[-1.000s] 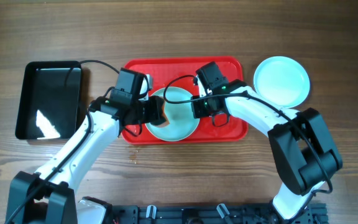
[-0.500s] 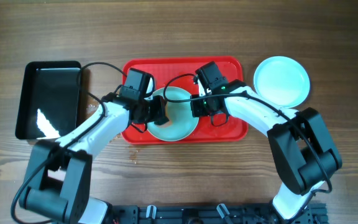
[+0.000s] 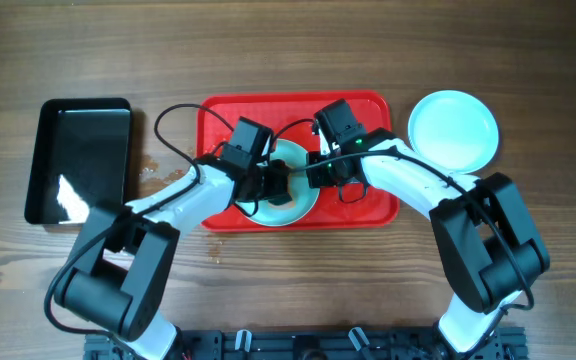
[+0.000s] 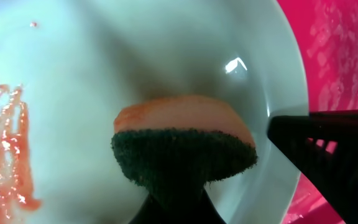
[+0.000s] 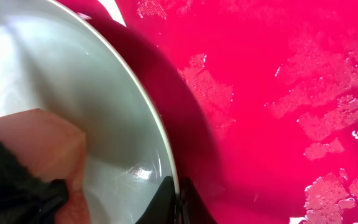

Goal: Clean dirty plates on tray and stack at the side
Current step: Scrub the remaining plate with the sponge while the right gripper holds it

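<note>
The plate (image 3: pixel 298 207) lies on the tray (image 3: pixel 268 110), in its front middle part. It is round, shallow and pale mint with a glossy face. From overhead both grippers cover much of it, and we cannot see any dirt.

The left wrist view shows the plate (image 4: pixel 135 50) with an orange smear (image 4: pixel 5 155) down its left side and a small fleck above that. It also shows the sponge (image 4: pixel 185 143), orange foam backed with a dark, coarse scouring pad. The sponge is pressed to the plate and clenched in the left gripper (image 4: pixel 176 199). At the right of that view, a black finger of the right gripper (image 4: pixel 328 155) sits at the rim.

The right wrist view shows that grip closest. There the right gripper (image 5: pixel 178 199) is closed on the rim of the plate (image 5: pixel 73 81), one finger on each side. The red plastic tray (image 5: pixel 278 93) beside it carries pale blotches, and the sponge (image 5: pixel 36 146) shows at the lower left.

Overhead, the left gripper (image 3: pixel 273 185) is over the plate's middle and the right gripper (image 3: pixel 313 172) is at its right edge. A second plate (image 3: pixel 453 130) rests on the wooden surface (image 3: pixel 528 60) just right of the tray. A glossy black tray (image 3: pixel 78 160) lies well to the left.

Since a second ago the left gripper has moved right, from the plate's left edge to its middle. The right gripper has kept its place.
</note>
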`<state>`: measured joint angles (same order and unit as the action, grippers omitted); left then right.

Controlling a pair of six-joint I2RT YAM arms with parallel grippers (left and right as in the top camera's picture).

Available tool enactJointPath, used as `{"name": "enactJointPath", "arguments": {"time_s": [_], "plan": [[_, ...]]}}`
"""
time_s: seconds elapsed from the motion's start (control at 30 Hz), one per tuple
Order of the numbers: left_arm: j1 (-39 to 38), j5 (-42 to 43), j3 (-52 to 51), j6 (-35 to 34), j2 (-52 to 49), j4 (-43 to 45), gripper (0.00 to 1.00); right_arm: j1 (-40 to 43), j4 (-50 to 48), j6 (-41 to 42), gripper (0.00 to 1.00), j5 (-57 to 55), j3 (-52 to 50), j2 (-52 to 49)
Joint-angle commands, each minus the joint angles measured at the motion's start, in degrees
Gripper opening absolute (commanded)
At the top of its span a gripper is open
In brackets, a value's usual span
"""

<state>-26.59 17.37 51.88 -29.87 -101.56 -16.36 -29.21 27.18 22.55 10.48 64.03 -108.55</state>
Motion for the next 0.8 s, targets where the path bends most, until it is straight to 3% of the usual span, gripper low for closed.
{"name": "enactJointPath", "arguments": {"time_s": [0.0, 0.17, 0.33, 0.77], "plan": [[-0.02, -4.70, -0.31, -0.63, -1.81, -0.48, 0.04, -0.39, 0.74, 0.33, 0.04, -0.13, -0.74, -1.51], [0.68, -16.24, -0.31, -0.63, -2.49, -6.62, 0.04, -0.39, 0.98, 0.11, 0.04, -0.33, -0.74, -1.51], [2.69, -22.18, -0.31, -0.61, -2.49, -11.69, 0.04, -0.39, 1.11, 0.07, 0.04, -0.37, -0.74, -1.62], [8.00, -21.84, 2.62, -0.57, -0.33, -15.41, 0.04, -0.39, 1.57, 0.11, 0.04, -1.46, -0.74, -1.73]]}}
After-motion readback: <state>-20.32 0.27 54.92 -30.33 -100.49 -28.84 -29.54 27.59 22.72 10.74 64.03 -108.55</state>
